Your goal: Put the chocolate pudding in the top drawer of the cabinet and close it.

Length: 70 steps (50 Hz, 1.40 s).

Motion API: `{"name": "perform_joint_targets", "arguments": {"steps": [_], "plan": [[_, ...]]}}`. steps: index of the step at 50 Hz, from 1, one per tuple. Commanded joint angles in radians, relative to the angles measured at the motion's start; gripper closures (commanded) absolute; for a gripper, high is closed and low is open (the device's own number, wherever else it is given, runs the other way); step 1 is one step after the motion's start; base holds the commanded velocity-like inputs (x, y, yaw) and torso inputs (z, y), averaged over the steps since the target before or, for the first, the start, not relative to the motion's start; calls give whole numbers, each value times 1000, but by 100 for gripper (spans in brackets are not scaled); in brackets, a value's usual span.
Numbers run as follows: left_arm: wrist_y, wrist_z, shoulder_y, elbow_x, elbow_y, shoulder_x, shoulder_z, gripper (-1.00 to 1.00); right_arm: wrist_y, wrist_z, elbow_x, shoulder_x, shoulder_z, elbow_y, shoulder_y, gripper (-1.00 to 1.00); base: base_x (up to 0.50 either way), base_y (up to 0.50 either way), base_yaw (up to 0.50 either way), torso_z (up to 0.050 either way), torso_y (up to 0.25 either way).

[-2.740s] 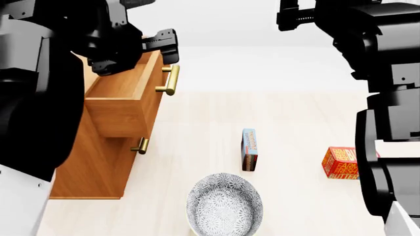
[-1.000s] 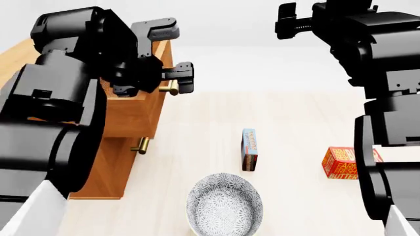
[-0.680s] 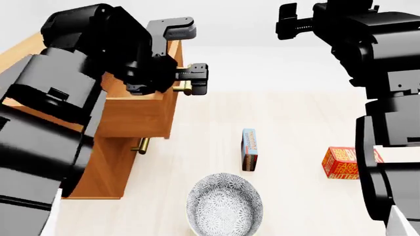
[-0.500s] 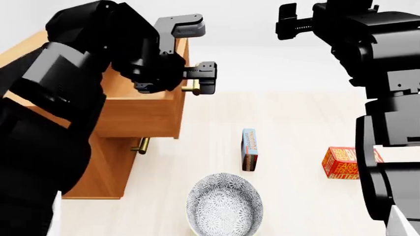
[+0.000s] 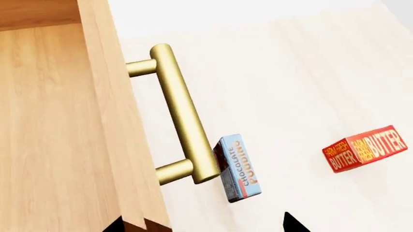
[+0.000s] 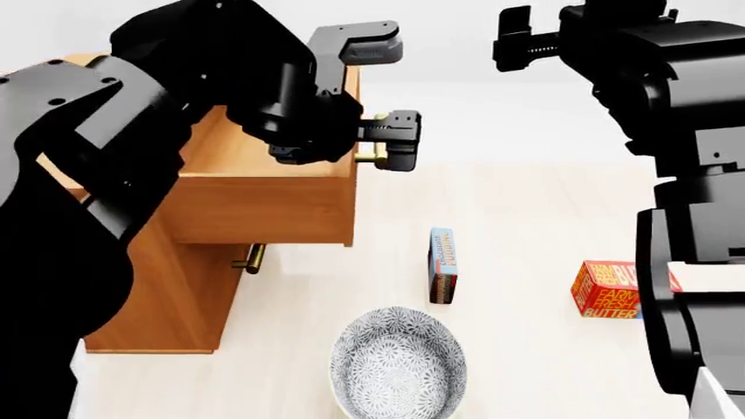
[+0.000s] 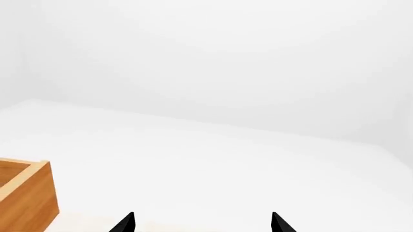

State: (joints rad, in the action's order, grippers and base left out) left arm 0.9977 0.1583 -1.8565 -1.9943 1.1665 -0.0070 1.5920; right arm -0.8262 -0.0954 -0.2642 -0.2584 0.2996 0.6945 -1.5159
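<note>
step in hand, by judgement: opening the top drawer (image 6: 262,188) of the cabinet (image 6: 174,301). the drawer stands pulled well out over the lower drawer front, its cavity open to above. the left gripper (image 6: 396,140) sits at the brass handle (image 5: 183,115); in the left wrist view the bar lies between the two finger tips at the frame edge, and the tips stand apart. whether the gripper is clamped on the bar or merely straddles it cannot be told.

the chocolate pudding (image 6: 442,264) stands upright on the worktop (image 6: 524,218), untouched, well apart from the drawer, beyond the patterned bowl (image 6: 399,362). a butter box (image 6: 608,290) lies further toward the robot's right.

the right gripper (image 7: 201,220) is raised well above the worktop, fingers spread, holding nothing.

next move, by judgement: free the handle, bring a gripper down over the pudding's narrow faces, grasp it, carry it over the open cavity, release, then push the drawer front shut.
</note>
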Motion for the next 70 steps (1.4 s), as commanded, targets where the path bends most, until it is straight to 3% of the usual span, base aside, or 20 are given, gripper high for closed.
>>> {"name": "perform_joint_targets", "arguments": {"steps": [1,27,34,41,49,59,70], "plan": [[-29,0,-16,-144,-48,7,48,-100,-15,6,-5,-8,-2,-22,7,-100,0,0,0,0,0],[13,-132,-190,-95,89,7,105,-100,-22,11,-13,3,3,-33,10,-100,0,0,0,0,0],[-114,-264,-232,-8,132,-4,161,-100,-42,8,-22,-4,5,-69,31,-100,0,0,0,0,0],[-342,-150,-251,38,-175,-195,124,-100,-84,7,-36,-24,4,-145,64,-100,0,0,0,0,0],[-555,-49,-236,147,-416,-344,116,-100,-155,-8,-62,-57,9,-254,108,-100,0,0,0,0,0],[-718,45,-219,252,-553,-447,112,-100,-291,-54,-109,-93,39,-364,155,-100,0,0,0,0,0],[-787,117,-216,320,-641,-526,117,-100,-454,-121,-180,-130,89,-472,210,-100,0,0,0,0,0]]}}
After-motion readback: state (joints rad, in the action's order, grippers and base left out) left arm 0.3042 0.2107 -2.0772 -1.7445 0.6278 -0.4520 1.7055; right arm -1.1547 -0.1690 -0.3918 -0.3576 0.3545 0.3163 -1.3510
